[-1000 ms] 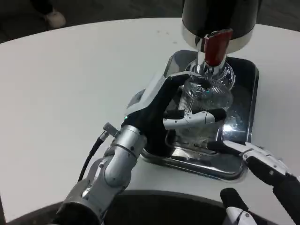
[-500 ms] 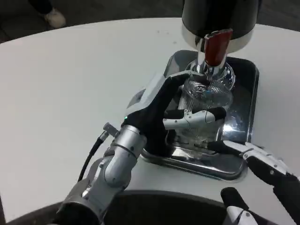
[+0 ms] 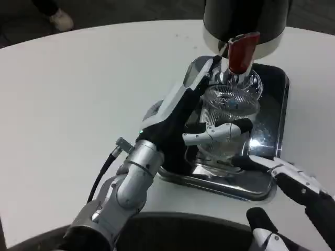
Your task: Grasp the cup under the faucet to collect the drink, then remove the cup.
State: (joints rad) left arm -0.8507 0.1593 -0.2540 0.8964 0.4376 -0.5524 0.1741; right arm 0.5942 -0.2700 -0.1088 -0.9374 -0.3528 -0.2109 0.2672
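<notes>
While my left hand [image 3: 180, 123] gripped the ribbed clear cup [image 3: 229, 123] above the steel drip tray [image 3: 275, 83] beneath the red-handled faucet [image 3: 242, 52], my right hand [image 3: 293, 185] waited, fingers spread; I couldn't judge the cup's contents.

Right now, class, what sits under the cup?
The cup, gripped by the left robot hand, is held above a shiny metal tray. The spot beneath it is covered.
</notes>
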